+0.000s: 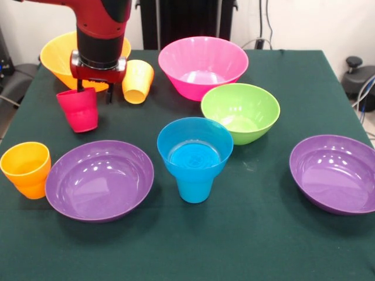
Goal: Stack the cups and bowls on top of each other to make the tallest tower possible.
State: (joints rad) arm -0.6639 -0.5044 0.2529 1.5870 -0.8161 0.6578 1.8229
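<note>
My gripper (94,96) hangs over the red cup (78,111) at the back left. It looks open: one finger (79,88) sits at the cup's mouth and the other is outside its right wall. The cup stands upright on the cloth, slightly tilted. The small blue bowl (194,146) sits on the blue cup (194,188) at the middle front. The lime green bowl (240,111) stands alone to their right rear. The yellow cup (137,81) lies tilted beside the gripper. The orange cup (26,170) stands at the left edge.
The pink bowl (203,65) is at the back middle. The orange-yellow bowl (55,55) is partly hidden behind the arm. One purple bowl (99,181) is at the front left, the other (337,172) at the right edge. The table (246,246) has a dark green cloth.
</note>
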